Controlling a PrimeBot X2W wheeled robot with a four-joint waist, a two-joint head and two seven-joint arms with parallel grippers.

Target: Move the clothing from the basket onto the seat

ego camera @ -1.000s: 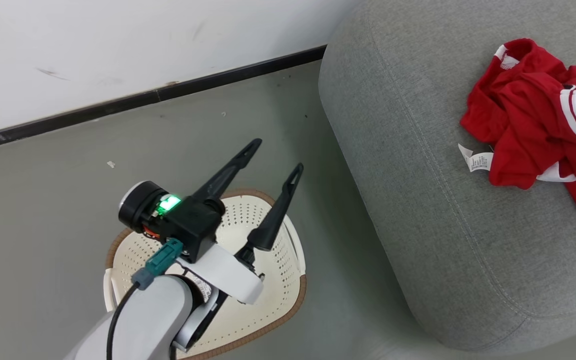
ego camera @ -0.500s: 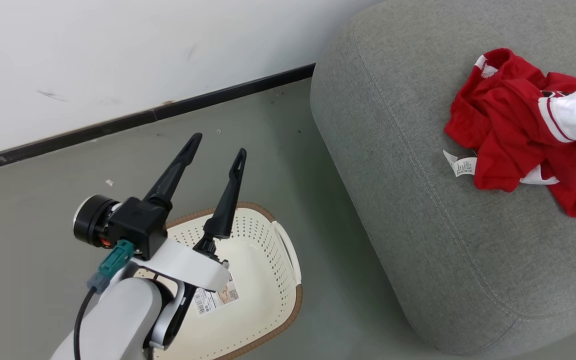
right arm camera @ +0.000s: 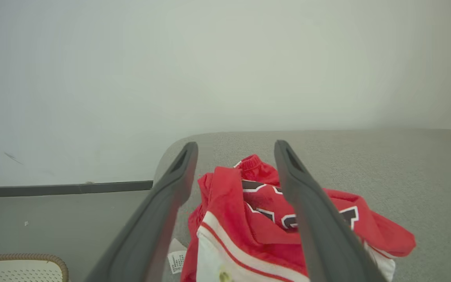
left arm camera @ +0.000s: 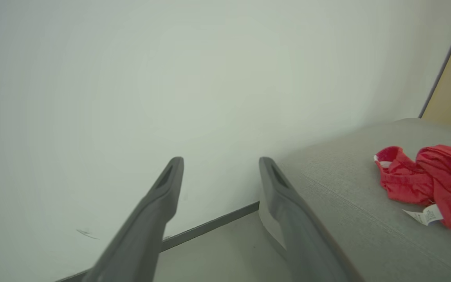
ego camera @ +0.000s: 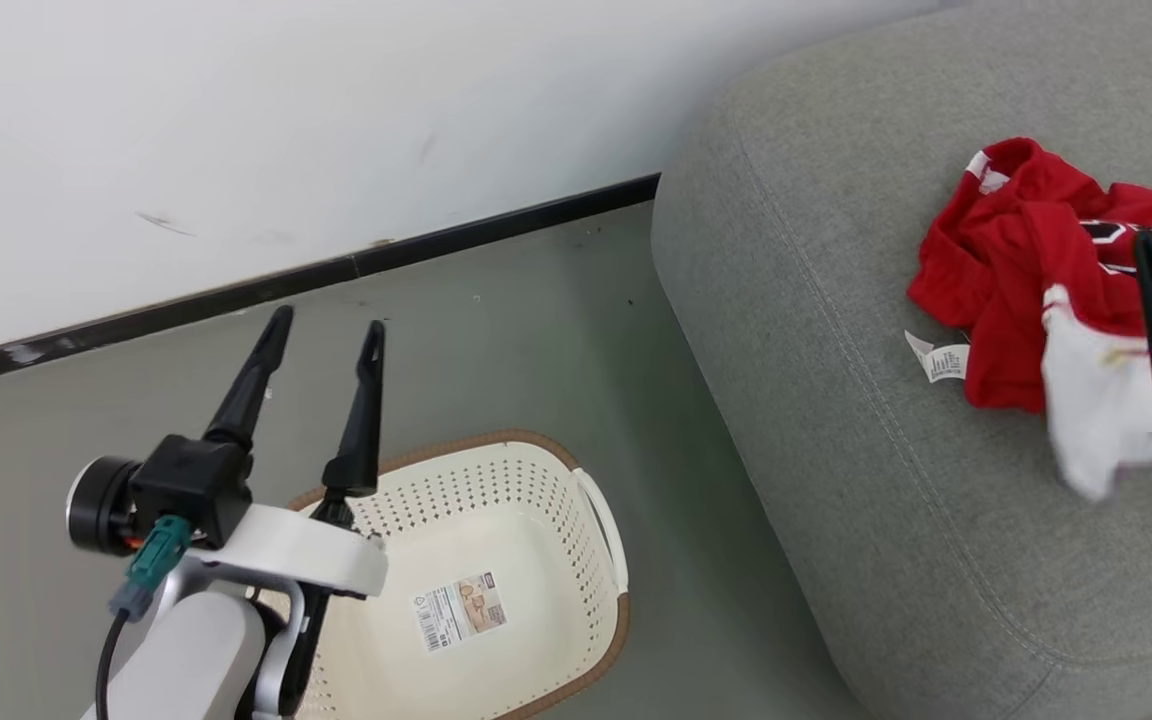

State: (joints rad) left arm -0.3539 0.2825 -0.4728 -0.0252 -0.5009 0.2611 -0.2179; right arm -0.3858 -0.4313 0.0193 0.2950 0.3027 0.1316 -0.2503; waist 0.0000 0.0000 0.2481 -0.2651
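As the basket [ego camera: 546, 478] by the robot's base holds nothing but a printed sticker [ego camera: 459, 610] on its floor, the emptying looks done. The left pincer [ego camera: 327, 325] hangs over the basket's left side, jaws spread wide and holding nothing. Further off, the right pincer [right arm camera: 238, 145] hovers over the seat [ego camera: 816, 380], likewise wide apart with nothing gripped, the clothing [ego camera: 1016, 240] lying crumpled on the cushion beneath it, care label [ego camera: 941, 360] to one side. What is left, by my reckoning, is only drawing the arms clear. Beyond stands a white wall [ego camera: 236, 120].
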